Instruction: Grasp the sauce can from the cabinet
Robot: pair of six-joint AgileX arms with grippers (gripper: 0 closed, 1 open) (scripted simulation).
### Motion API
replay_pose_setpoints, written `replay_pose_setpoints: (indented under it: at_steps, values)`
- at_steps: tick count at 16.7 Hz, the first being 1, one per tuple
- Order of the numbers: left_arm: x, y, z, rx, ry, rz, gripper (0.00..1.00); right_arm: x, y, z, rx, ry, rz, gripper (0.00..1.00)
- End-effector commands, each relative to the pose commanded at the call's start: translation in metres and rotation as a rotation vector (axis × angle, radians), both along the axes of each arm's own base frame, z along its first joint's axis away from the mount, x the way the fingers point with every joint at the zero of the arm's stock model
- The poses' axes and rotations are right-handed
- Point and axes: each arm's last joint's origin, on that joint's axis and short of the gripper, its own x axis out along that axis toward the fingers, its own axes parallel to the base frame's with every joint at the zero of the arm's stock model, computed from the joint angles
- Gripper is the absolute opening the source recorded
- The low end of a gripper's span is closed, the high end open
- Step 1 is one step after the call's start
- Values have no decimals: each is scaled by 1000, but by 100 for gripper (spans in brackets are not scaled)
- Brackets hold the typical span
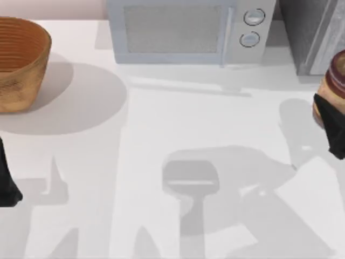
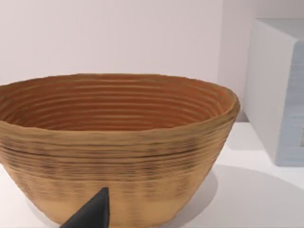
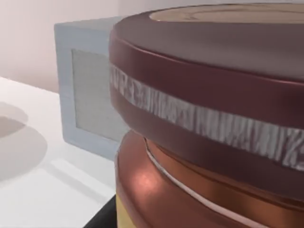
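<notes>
At the table's right edge, in front of the cabinet (image 1: 310,32), my right gripper (image 1: 330,127) sits against the can (image 1: 335,81); I cannot tell whether its fingers have closed on it, though the close-up of the can's maroon lid from the wrist suggests a grasp is at hand. Far left, my left gripper (image 1: 8,178) idles near the basket (image 1: 21,65), clear of the work; its fingers I cannot judge; the microwave (image 1: 188,32) stands at the back.
</notes>
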Motion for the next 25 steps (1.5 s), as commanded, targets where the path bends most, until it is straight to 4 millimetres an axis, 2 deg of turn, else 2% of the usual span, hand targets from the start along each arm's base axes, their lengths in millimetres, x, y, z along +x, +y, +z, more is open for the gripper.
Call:
replay_pose_setpoints:
  at_steps: [4, 7, 14, 17, 21, 25]
  values:
    - [0, 0, 0, 0, 0, 0, 100, 13, 0, -37, 1, 22, 112, 0]
    - [0, 0, 0, 0, 0, 0, 100, 14, 1, -54, 5, 36, 161, 0]
    - [0, 0, 0, 0, 0, 0, 100, 14, 2, -58, 8, 44, 174, 0]
    - [0, 0, 0, 0, 0, 0, 100, 28, 11, -66, 8, 43, 158, 0]
    - [0, 0, 0, 0, 0, 0, 100, 53, 38, -81, 6, 35, 170, 0]
    - [0, 0, 0, 0, 0, 0, 100, 56, 43, -84, 6, 38, 172, 0]
